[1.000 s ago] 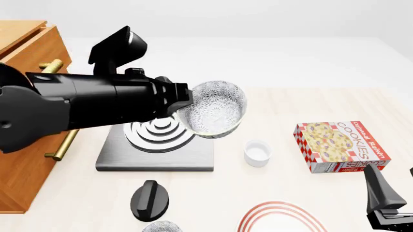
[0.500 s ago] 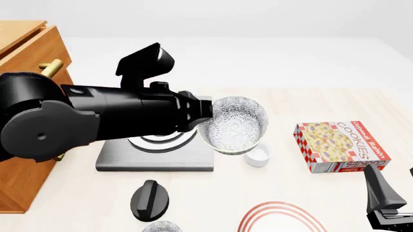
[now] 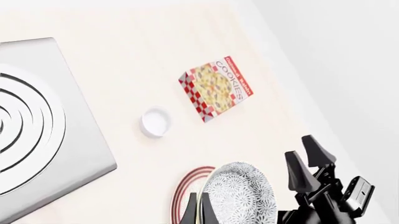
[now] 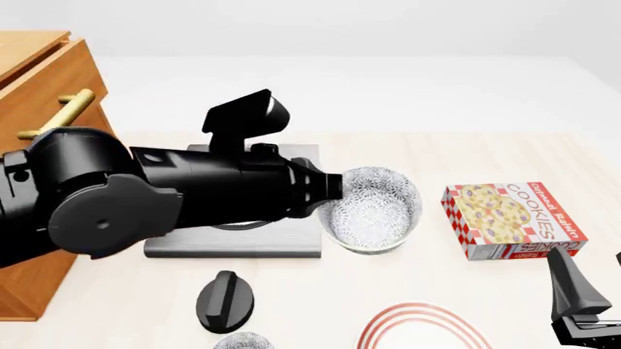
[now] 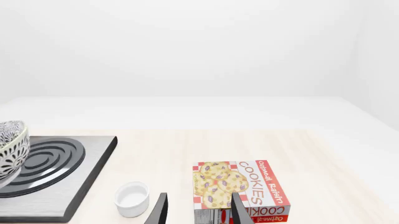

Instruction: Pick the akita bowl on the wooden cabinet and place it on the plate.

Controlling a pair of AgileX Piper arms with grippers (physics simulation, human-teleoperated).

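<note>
Left wrist view: left gripper (image 3: 198, 212) fingers pinch the rim of the akita bowl (image 3: 242, 195), speckled inside facing the camera, bowl held up off the table. Behind it, part of the red-ringed plate (image 3: 185, 189) shows past the bowl's edge. Small white bowl (image 3: 155, 122) sits on the table between the steel stove (image 3: 44, 126) and the cookie box (image 3: 216, 88). Right gripper (image 3: 310, 162) also in frame, fingers spread with a gap between them.

Front view: left arm reaches across from the left, over the stove (image 4: 233, 243), gripper at the bowl's left rim, clamped on it. Akita bowl (image 4: 374, 211) is in the air just right of the stove, left of the cookie box (image 4: 513, 220), farther away than the plate. Plate (image 4: 419, 327) lies at the near edge, only partly in frame, nothing on it. Wooden cabinet (image 4: 43, 131) at far left with a brass handle (image 4: 60, 109). A black knob-like object (image 4: 225, 299) sits near, below the stove; a speckled item (image 4: 244, 340) pokes in at the near edge. Right gripper (image 4: 579, 305) low at the near right corner, holding nothing.

Right wrist view: right gripper (image 5: 198, 211) fingers apart, empty, pointing toward the cookie box (image 5: 240, 189). White bowl (image 5: 132, 198) just left of it, stove (image 5: 53, 175) further left, akita bowl (image 5: 11, 149) edge visible above the stove.
</note>
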